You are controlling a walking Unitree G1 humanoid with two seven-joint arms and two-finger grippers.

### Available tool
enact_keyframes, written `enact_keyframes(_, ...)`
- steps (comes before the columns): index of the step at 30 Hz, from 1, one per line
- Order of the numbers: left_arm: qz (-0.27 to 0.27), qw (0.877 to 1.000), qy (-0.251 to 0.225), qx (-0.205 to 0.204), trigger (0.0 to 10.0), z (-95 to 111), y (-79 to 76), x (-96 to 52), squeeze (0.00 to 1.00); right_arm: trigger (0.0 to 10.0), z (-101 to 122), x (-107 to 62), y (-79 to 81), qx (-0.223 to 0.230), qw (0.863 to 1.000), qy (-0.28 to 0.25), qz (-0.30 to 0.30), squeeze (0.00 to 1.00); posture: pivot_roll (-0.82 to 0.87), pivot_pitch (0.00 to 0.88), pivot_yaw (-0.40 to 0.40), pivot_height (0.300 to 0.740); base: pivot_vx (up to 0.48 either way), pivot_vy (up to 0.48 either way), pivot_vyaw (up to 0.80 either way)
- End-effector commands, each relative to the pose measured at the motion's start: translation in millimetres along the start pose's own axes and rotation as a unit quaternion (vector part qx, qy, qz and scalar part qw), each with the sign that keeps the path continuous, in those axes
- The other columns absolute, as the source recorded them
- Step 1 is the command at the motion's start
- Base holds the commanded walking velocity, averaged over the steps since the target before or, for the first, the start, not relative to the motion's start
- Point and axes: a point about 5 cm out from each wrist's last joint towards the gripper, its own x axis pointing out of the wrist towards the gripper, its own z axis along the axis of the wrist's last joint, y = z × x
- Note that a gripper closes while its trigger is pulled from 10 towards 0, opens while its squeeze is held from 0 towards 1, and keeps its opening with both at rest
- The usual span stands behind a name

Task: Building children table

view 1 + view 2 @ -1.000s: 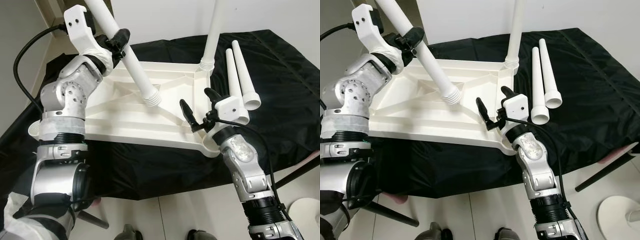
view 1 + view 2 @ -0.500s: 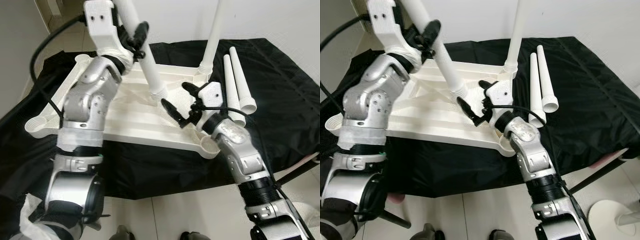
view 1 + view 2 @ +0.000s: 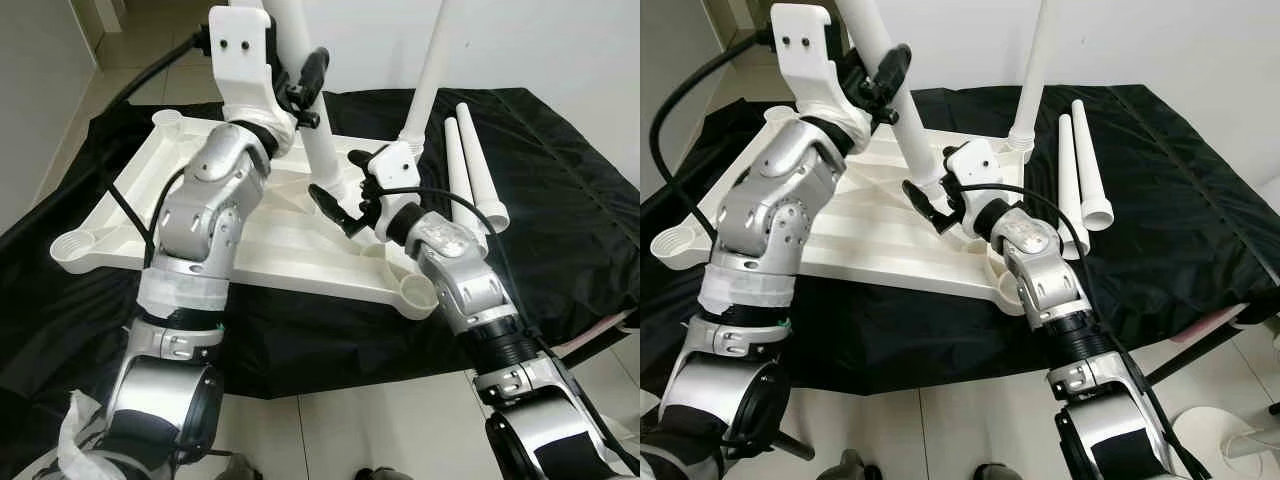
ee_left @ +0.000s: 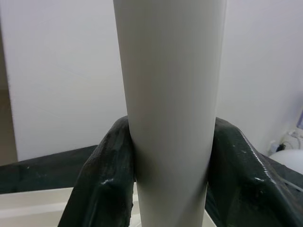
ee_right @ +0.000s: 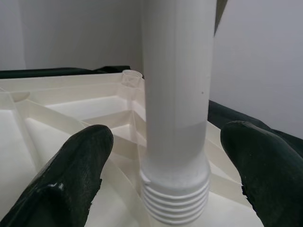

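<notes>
A white plastic table top (image 3: 200, 215) lies upside down on a black cloth. My left gripper (image 3: 308, 80) is shut on a white table leg (image 3: 322, 150), gripping it high up and holding it nearly upright. In the left wrist view both fingers (image 4: 102, 179) press against that leg (image 4: 168, 94). Its threaded end (image 5: 175, 208) hangs just over the ribbed underside. My right gripper (image 3: 345, 188) is open, and its fingers (image 5: 71, 179) straddle the threaded end without touching it. Another leg (image 3: 432, 70) stands screwed into the far right corner. Two loose legs (image 3: 470, 160) lie on the cloth to the right.
Open round sockets sit at the near right corner (image 3: 415, 292), near left corner (image 3: 72, 245) and far left corner (image 3: 168, 118). The black cloth (image 3: 560, 200) drapes over the front edge above tiled floor. A white wall is behind. A thin black rod (image 3: 600, 330) slants at lower right.
My left arm has swung the held leg from a slant to nearly upright and carried it rightward. My right gripper moved up and left until its fingers straddle the threaded end. The camera view shifted too.
</notes>
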Motion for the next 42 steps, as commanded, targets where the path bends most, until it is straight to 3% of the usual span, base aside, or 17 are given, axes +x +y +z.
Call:
enact_keyframes(1, 0.003, 1.000, -0.016, 0.007, 10.0, 6, -4.8, -0.8, 0.00, 10.0, 0, 2.2, -3.0, -0.002, 1.000, 0.000, -0.011, 0.00, 0.00, 0.010, -0.011, 0.740, 0.000, 0.000, 0.00)
enact_keyframes(15, -0.018, 1.000, -0.018, 0.011, 10.0, 7, -18.9, -0.3, 0.00, 10.0, 4, 27.5, -3.8, -0.030, 0.999, -0.003, -0.016, 0.00, 0.00, 0.005, 0.002, 0.740, 0.000, 0.000, 0.00)
enact_keyframes(34, -0.023, 0.999, -0.027, 0.007, 10.0, 13, -25.6, -0.4, 0.00, 10.0, 3, 37.6, -1.8, -0.028, 0.999, -0.007, -0.021, 0.00, 0.00, 0.024, 0.001, 0.740, 0.000, 0.000, 0.00)
enact_keyframes(35, -0.024, 0.999, -0.028, 0.006, 10.0, 14, -26.6, -0.1, 0.00, 8.0, 3, 39.1, -1.6, -0.025, 0.999, -0.007, -0.022, 0.00, 0.00, 0.027, 0.004, 0.740, 0.000, 0.000, 0.00)
enact_keyframes(36, -0.025, 0.999, -0.029, 0.006, 10.0, 15, -27.6, 0.3, 0.00, 4.4, 4, 40.3, -2.0, -0.023, 0.999, -0.007, -0.025, 0.00, 0.00, 0.027, 0.004, 0.740, 0.000, 0.000, 0.00)
enact_keyframes(37, -0.027, 0.999, -0.031, 0.005, 10.0, 15, -28.6, 0.7, 0.00, 3.7, 4, 41.2, -2.4, -0.023, 0.999, -0.007, -0.027, 0.00, 0.00, 0.027, 0.004, 0.740, 0.000, 0.000, 0.00)
enact_keyframes(38, -0.027, 0.999, -0.031, 0.005, 10.0, 15, -28.6, 0.7, 0.00, 3.7, 4, 41.2, -2.4, -0.023, 0.999, -0.007, -0.027, 0.00, 0.00, 0.027, 0.004, 0.740, 0.000, 0.000, 0.00)
enact_keyframes(39, -0.028, 0.999, -0.031, 0.002, 10.0, 16, -30.3, 1.8, 0.00, 0.7, 3, 42.1, -2.5, -0.019, 0.999, -0.004, -0.028, 0.00, 0.00, 0.027, 0.004, 0.740, 0.000, 0.000, 0.00)
enact_keyframes(42, -0.030, 0.999, -0.033, -0.003, 10.0, 18, -33.6, 4.1, 0.00, 0.0, 4, 43.4, -2.4, -0.015, 1.000, -0.005, -0.027, 0.00, 0.01, 0.035, 0.005, 0.740, 0.000, 0.000, 0.00)
